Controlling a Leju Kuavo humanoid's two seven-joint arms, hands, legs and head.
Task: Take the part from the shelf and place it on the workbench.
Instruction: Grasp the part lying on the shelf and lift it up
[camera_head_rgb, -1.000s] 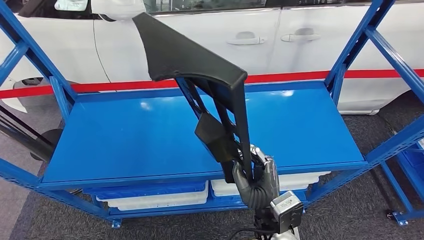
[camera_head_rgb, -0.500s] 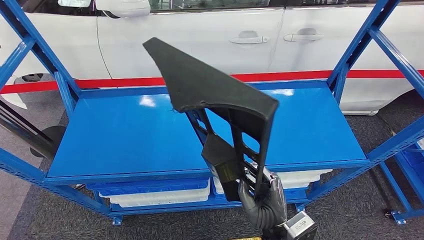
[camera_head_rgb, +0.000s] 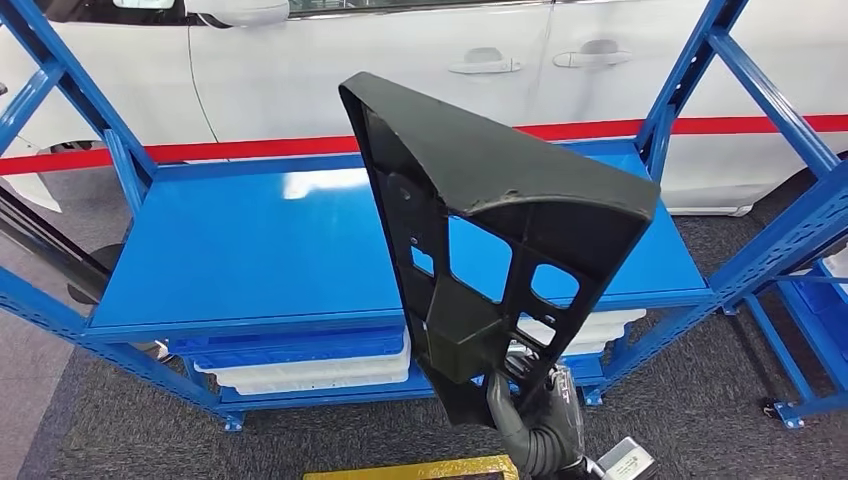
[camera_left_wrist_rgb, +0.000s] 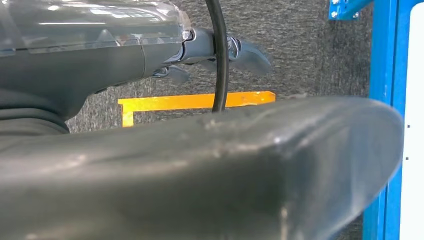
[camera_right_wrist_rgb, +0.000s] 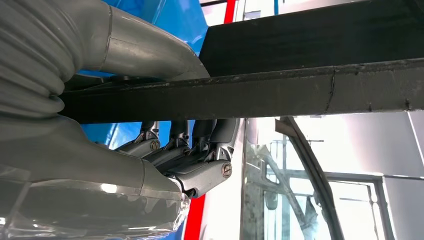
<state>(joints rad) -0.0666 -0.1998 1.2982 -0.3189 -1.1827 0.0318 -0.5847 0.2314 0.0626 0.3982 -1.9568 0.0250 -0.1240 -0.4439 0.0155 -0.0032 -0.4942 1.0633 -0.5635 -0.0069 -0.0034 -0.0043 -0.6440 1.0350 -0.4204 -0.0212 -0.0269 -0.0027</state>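
Observation:
The part (camera_head_rgb: 480, 200) is a large black plastic triangular panel with cut-outs and a ribbed inner face. It stands upright in the air in front of the blue shelf (camera_head_rgb: 250, 250), clear of its surface. My right hand (camera_head_rgb: 535, 425) grips its lower end from below, low in the head view. Close up, the thumb lies over a black bar of the part (camera_right_wrist_rgb: 280, 92) and the dark fingers (camera_right_wrist_rgb: 190, 150) curl round it from the other side. My left hand (camera_left_wrist_rgb: 235, 50) hangs over the carpet with its fingers stretched out and nothing in them.
Behind the shelf stands a white car (camera_head_rgb: 400, 70) with a red stripe. White bins (camera_head_rgb: 310, 370) sit on the lower shelf level. Blue uprights (camera_head_rgb: 770, 95) frame both sides. Yellow floor tape (camera_head_rgb: 420, 468) marks the grey carpet near my feet, and a blue shelf post (camera_left_wrist_rgb: 382, 75) stands close by.
The part has come nearer the camera and turned, so its ribbed inner face now shows. My right hand sits lower in the picture. The view has backed off the shelf; yellow tape has appeared.

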